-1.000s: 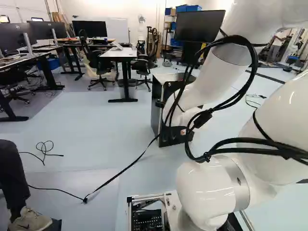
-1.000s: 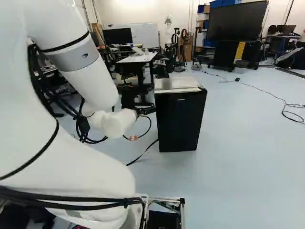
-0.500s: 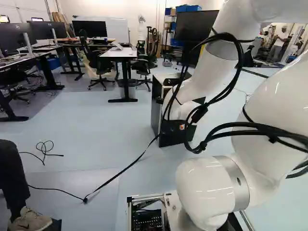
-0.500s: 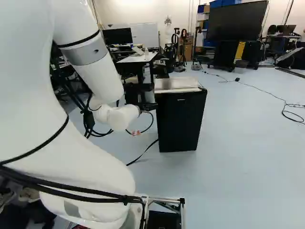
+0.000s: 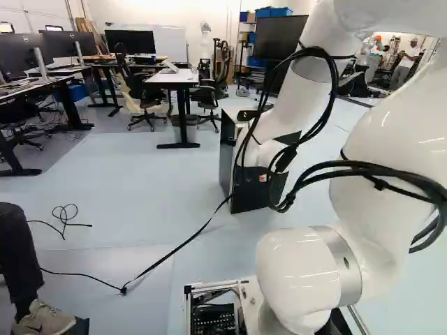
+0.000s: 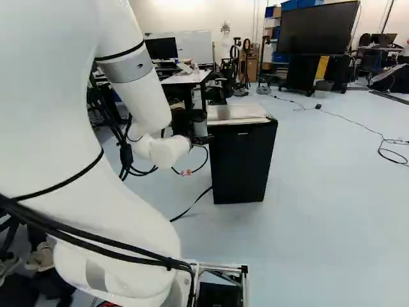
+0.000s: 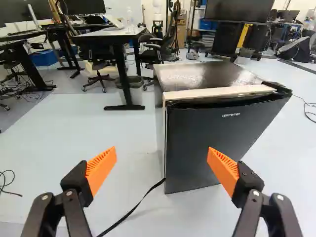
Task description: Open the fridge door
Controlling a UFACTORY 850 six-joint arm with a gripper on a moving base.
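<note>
In the right base view the black gripper (image 6: 202, 139) is partly visible beyond the white wrist, at the near left edge of the small black fridge (image 6: 243, 163). The wrist view shows the gripper (image 7: 162, 157) open, orange pads wide apart and nothing between them. Ahead of it stands the fridge, its dark door (image 7: 217, 138) facing the camera at an angle. A pale strip (image 7: 217, 92) runs along the door's top and one upright side. I cannot tell whether the door is ajar. The arm partly covers the fridge in the left base view.
A black strap (image 5: 171, 251) lies on the floor, running to the fridge. Desks (image 5: 171, 77) and chairs stand behind it, with a large screen (image 6: 317, 27) farther back. Another robot (image 5: 205, 49) stands at the back. A person's leg and shoe (image 5: 43, 321) are at the left.
The forearm has swung leftward in the left base view and rightward in the right base view. The wrist and gripper have moved a little rightward in the right base view. Base and fridge have not moved.
</note>
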